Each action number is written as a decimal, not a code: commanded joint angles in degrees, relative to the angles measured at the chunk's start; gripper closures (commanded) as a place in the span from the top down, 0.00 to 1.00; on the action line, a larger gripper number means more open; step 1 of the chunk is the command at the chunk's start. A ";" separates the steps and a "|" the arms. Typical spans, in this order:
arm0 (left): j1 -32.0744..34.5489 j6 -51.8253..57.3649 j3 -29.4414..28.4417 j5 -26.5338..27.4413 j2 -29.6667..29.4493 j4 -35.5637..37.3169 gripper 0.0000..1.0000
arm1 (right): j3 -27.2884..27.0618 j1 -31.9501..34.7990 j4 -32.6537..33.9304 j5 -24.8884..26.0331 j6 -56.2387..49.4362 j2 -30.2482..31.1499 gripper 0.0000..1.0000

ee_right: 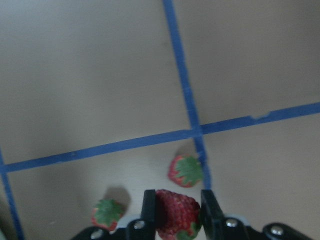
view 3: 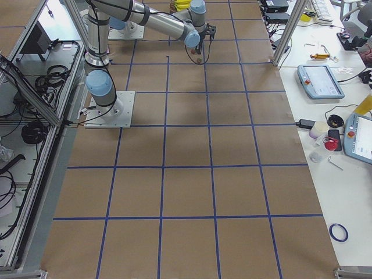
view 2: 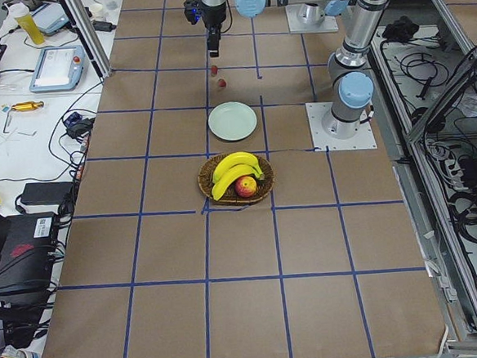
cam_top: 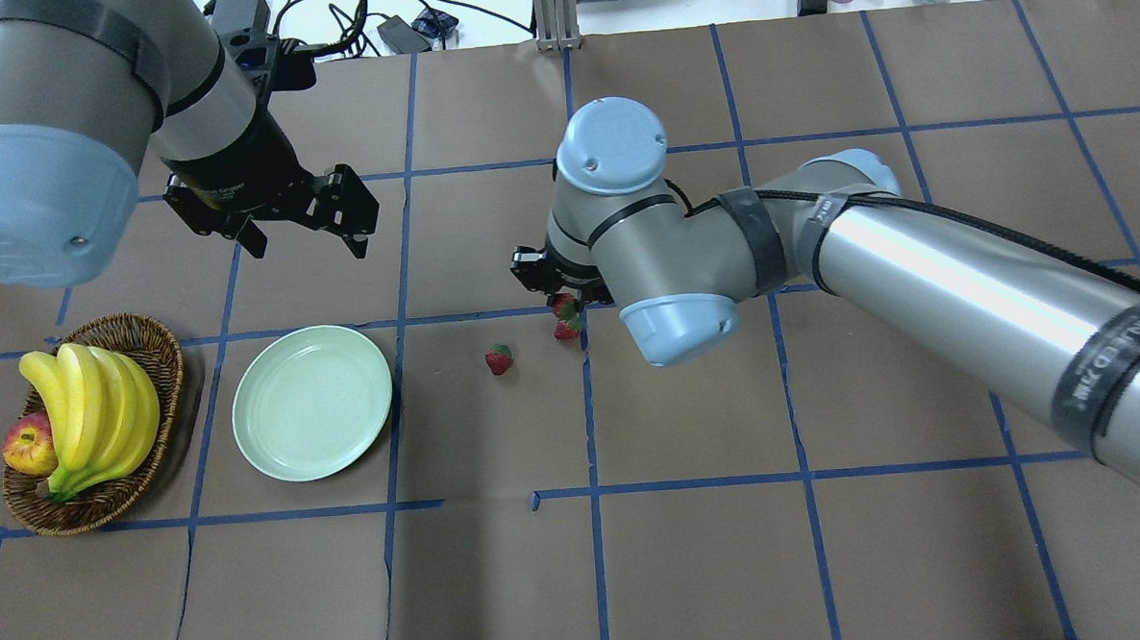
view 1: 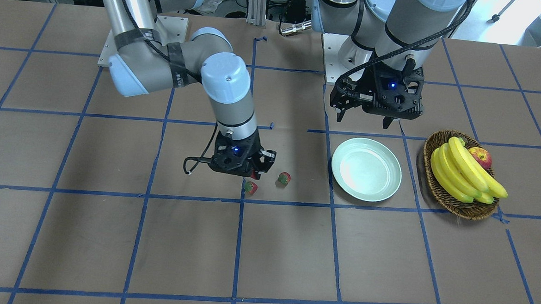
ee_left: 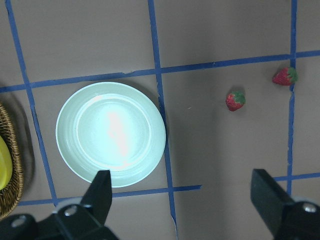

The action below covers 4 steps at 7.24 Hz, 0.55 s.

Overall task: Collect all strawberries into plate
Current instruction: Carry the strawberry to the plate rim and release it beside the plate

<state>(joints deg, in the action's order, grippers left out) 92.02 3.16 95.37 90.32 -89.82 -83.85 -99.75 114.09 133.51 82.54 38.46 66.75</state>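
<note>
The right fingers [ee_right: 148,209] are closed on one strawberry [ee_right: 176,214], which is clamped between both pads. A second strawberry [ee_right: 186,171] lies on the counter [ee_right: 100,75] just past the fingertips, against a blue tape line [ee_right: 182,75]. A third strawberry [ee_right: 106,212] lies on the counter outside one finger, apart from it. The left fingers [ee_left: 102,192] are spread wide and hold nothing. The plate [ee_left: 110,134] lies below and ahead of one left finger. The two loose strawberries lie well ahead of the other.
</note>
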 commanded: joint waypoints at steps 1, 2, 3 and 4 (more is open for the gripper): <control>0.00 0.00 -0.01 0.03 0.00 0.00 1.00 | 6.22 4.47 0.61 -4.72 7.67 -5.65 0.00; 0.00 0.00 0.07 -0.06 -0.09 0.00 1.00 | 6.67 4.91 0.61 -9.98 8.03 -8.19 0.00; 0.00 0.00 -0.01 0.03 0.00 0.00 1.00 | 6.76 6.05 0.78 -10.81 8.03 -10.22 0.00; 0.00 0.00 0.07 0.03 -0.09 0.00 1.00 | 6.24 6.58 0.79 -11.52 8.03 -10.59 0.00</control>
<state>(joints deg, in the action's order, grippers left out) 92.02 3.16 95.41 90.33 -89.87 -83.85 -93.32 119.74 134.21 72.66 46.30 57.59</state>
